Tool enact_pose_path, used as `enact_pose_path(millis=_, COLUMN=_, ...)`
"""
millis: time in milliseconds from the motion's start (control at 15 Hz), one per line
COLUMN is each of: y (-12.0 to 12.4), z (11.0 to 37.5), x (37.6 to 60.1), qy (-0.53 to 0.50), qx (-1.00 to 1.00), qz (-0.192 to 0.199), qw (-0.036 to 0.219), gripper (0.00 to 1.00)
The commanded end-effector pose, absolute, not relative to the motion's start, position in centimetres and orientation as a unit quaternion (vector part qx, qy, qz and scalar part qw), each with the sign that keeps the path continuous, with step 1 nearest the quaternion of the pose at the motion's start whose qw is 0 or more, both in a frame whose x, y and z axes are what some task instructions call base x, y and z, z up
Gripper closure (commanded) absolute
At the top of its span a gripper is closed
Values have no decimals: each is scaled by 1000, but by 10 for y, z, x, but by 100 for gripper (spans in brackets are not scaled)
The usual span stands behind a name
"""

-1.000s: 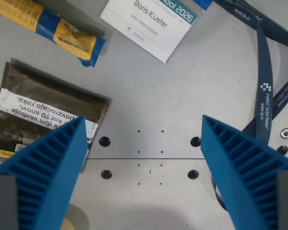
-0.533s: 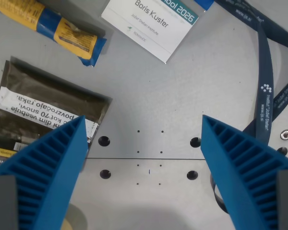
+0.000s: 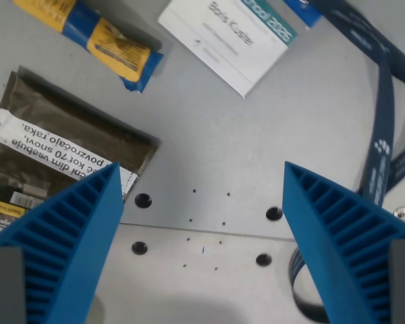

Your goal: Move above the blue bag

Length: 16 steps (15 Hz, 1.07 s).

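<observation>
Hanging over the grey table [image 3: 209, 142], the gripper [image 3: 202, 233] is spread wide with nothing between its ribbed blue fingers [image 3: 61, 236]. The blue bag [image 3: 98, 40] — blue and yellow — lies up and to the wrist view's left of the gripper, beside a dark pouch [image 3: 61, 158] and a name badge [image 3: 239, 40].

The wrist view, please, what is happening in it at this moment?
A Franka arm looks down at a grey table with its gripper open and holding nothing. The blue and yellow bag lies at the top of the wrist view's left, so the gripper is not yet above it. A dark pouch lies below the bag, a name badge sits at the top middle, and a blue lanyard runs down the right.
</observation>
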<state>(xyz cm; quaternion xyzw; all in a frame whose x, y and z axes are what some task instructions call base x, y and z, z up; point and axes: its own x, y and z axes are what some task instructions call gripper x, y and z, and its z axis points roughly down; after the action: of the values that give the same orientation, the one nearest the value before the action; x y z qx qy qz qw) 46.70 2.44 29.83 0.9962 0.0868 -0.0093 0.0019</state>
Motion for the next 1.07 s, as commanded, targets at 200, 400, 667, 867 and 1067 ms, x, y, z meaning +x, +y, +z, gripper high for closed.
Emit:
enact_pose_path(millis=200, y=39, z=278, x=470, qy=253, qx=967, qz=18, qw=-14, gripper=0)
enact_pose_path(millis=400, y=48, z=265, x=472, qy=301, qx=953, qz=22, qw=-18, gripper=0)
enact_pose_path(millis=667, y=61, z=246, x=476, qy=364, qx=931, qz=25, qw=-21, gripper=0)
enact_pose_path(millis=867, y=72, z=232, x=479, qy=410, qx=911, qz=26, qw=-24, gripper=0)
enact_pose_path(millis=1067, y=83, z=218, x=483, qy=455, qx=890, qz=27, qw=-25, gripper=0)
